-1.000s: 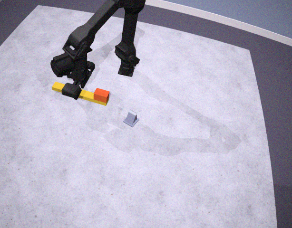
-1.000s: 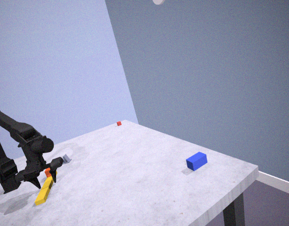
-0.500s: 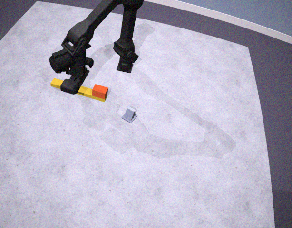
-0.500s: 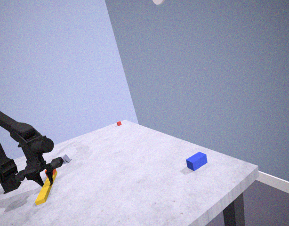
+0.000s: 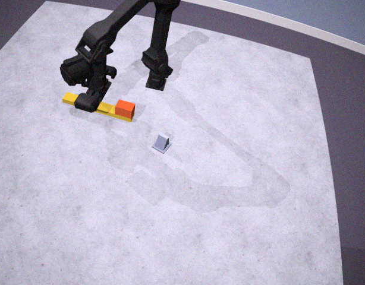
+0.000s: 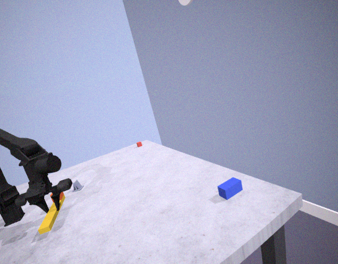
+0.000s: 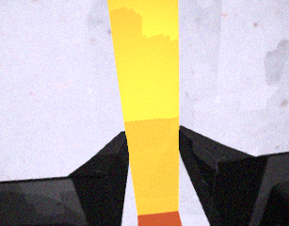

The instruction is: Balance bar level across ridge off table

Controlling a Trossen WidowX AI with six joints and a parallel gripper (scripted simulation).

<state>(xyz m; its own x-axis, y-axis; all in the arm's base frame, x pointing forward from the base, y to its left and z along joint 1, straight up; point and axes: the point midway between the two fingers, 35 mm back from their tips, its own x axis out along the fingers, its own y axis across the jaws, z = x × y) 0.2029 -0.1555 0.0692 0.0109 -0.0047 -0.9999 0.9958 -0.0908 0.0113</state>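
A yellow bar [image 5: 69, 97] [image 6: 46, 224] [image 7: 151, 71] carries an orange block [image 5: 125, 108] [image 7: 159, 219] on top of one end. My gripper [image 5: 97, 107] [image 6: 53, 210] [image 7: 152, 134] is shut on the bar between its plain end and the block, one finger on each long side. The bar hangs a little above the table, with its shadow apart from it; its exact tilt is hard to tell. The small grey ridge [image 5: 161, 142] [image 6: 77, 186] stands on its thin base, beyond the block end of the bar and apart from it.
A blue block [image 6: 230, 188] lies on the table [image 6: 163, 227] toward its right side in the exterior view. A small red cube [image 6: 138, 144] sits near the far corner. The arm's base stands behind the bar in the top view.
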